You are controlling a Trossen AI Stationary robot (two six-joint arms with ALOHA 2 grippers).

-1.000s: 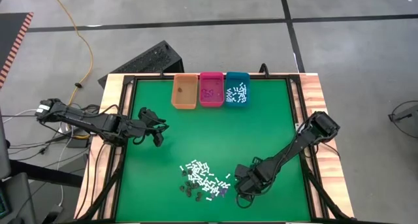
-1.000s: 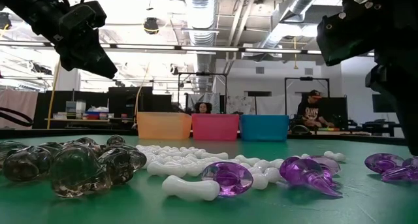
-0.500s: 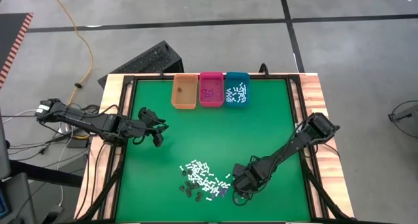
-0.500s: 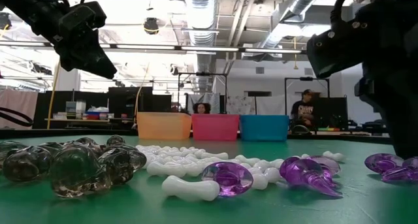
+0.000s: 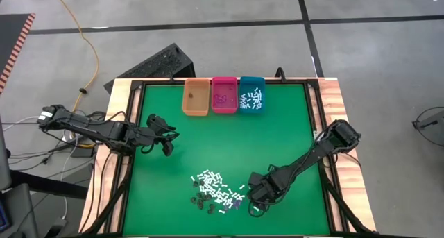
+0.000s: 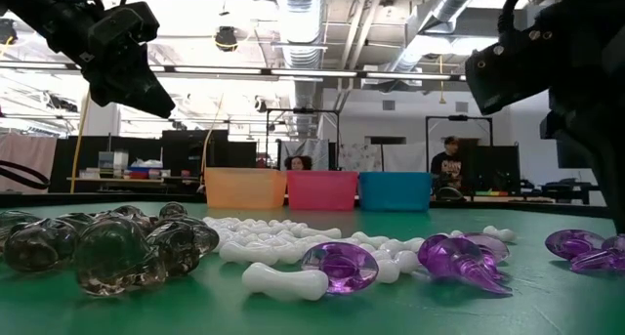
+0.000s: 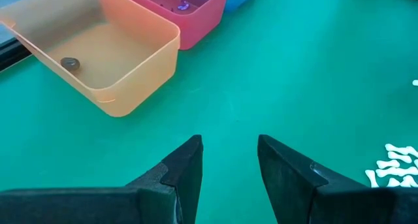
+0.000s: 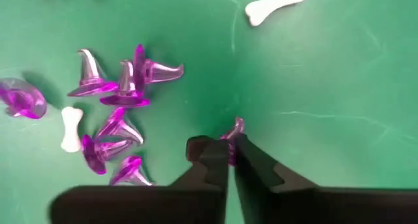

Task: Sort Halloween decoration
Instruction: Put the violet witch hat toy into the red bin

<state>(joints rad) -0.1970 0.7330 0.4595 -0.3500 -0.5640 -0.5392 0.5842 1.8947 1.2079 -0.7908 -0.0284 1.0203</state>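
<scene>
Halloween decoration [image 5: 216,191] is lying heaped near the worktop's [image 5: 277,141] front edge; your right fingers [image 8: 228,149] are pinching one purple hat [image 8: 235,129], so be lifting straight up, keeping them tight, toward the pink bin [image 5: 224,96].

Left fingers [image 7: 228,165] are hanging apart, empty.

A lab or workshop hall. Bare ducts [image 6: 298,8] and pipes run overhead; beyond the table's far edge stand metal racks [image 6: 312,130]. Someone [image 6: 451,167] works at a bench.

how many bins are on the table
3, in a row along the far edge of the table: the orange bin on the left, the pink bin in the middle, the teal bin on the right. None looks hidden.
</scene>
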